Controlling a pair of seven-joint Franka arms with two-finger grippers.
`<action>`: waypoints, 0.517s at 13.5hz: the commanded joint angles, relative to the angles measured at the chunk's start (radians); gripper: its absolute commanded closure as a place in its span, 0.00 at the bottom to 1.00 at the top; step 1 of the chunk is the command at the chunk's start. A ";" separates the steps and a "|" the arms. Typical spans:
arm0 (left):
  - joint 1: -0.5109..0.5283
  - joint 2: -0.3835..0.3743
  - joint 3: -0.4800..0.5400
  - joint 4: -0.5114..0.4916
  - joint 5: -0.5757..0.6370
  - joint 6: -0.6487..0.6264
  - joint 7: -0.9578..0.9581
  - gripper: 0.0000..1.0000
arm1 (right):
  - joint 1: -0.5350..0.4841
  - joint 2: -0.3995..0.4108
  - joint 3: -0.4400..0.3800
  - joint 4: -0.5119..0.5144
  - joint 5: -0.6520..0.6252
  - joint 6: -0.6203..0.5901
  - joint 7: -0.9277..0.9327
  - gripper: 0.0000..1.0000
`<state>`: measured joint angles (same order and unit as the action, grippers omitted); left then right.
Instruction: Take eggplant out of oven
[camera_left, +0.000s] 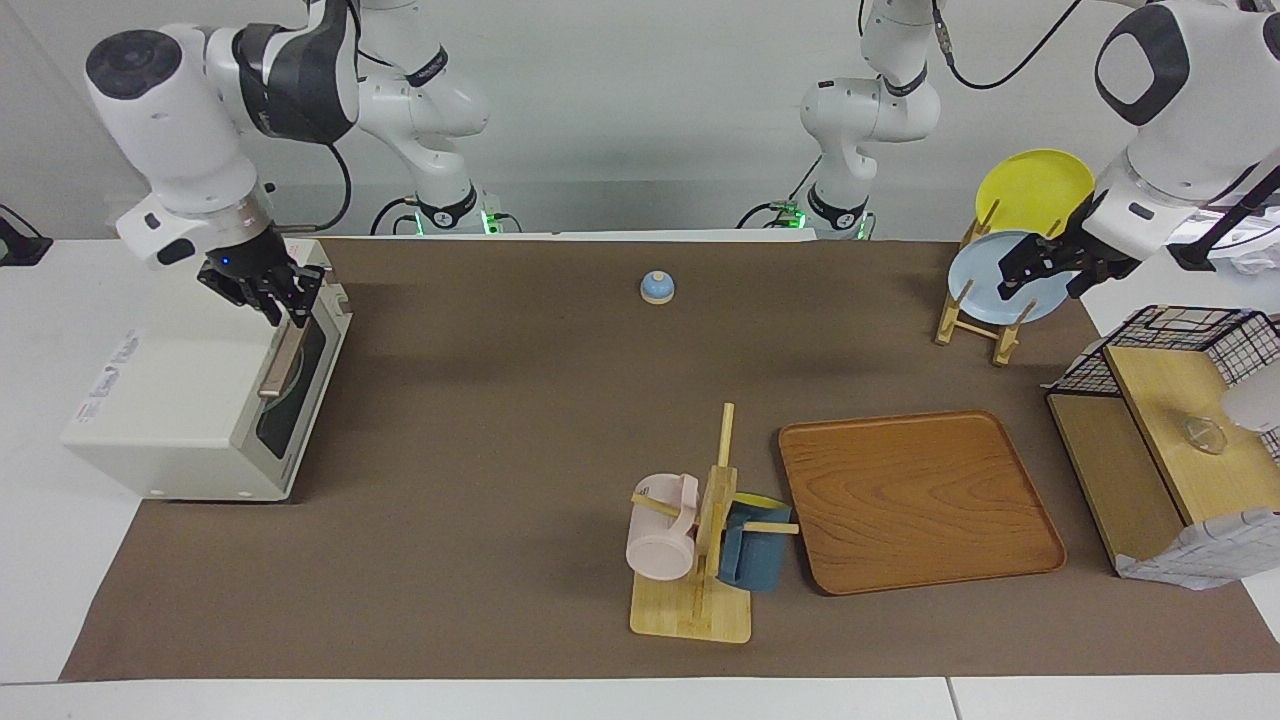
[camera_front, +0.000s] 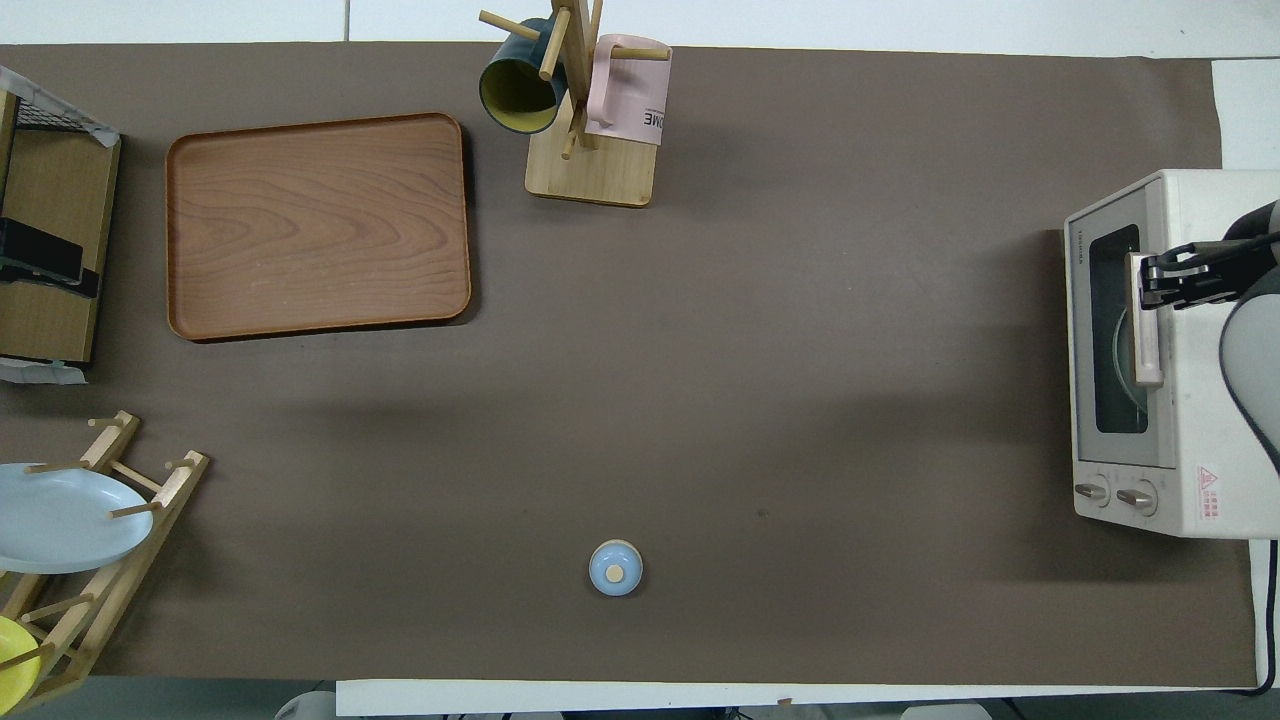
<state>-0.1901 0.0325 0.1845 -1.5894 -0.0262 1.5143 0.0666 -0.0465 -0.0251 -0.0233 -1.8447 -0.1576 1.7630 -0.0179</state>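
The cream-white oven (camera_left: 180, 400) (camera_front: 1205, 430) stands at the right arm's end of the table with its dark glass door closed. The eggplant is hidden; only a pale curved rim shows through the glass. My right gripper (camera_left: 288, 308) (camera_front: 1148, 280) hangs low over the oven's top front edge, at one end of the tan bar handle (camera_left: 280, 358) (camera_front: 1146, 345), with its fingers partly open and still closing. Whether it touches the handle I cannot tell. My left gripper (camera_left: 1045, 268) waits open, up in the air by the plate rack.
A wooden plate rack (camera_left: 975, 325) holds a blue and a yellow plate. A wooden tray (camera_left: 915, 500), a mug tree (camera_left: 700, 560) with a pink and a blue mug, a small blue knob-topped lid (camera_left: 656, 288) and a shelf with a wire basket (camera_left: 1170, 400) also stand here.
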 joint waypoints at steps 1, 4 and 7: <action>0.003 -0.017 0.003 -0.012 -0.003 -0.013 0.016 0.00 | -0.009 0.025 0.003 -0.027 -0.060 0.026 -0.001 1.00; 0.003 -0.017 0.003 -0.012 -0.003 -0.013 0.016 0.00 | -0.010 0.020 0.003 -0.080 -0.111 0.069 0.006 1.00; 0.003 -0.017 0.003 -0.012 -0.003 -0.013 0.016 0.00 | -0.006 0.027 0.005 -0.103 -0.143 0.079 0.003 1.00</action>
<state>-0.1901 0.0325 0.1845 -1.5894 -0.0262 1.5143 0.0666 -0.0473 0.0123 -0.0251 -1.9186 -0.2702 1.8212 -0.0176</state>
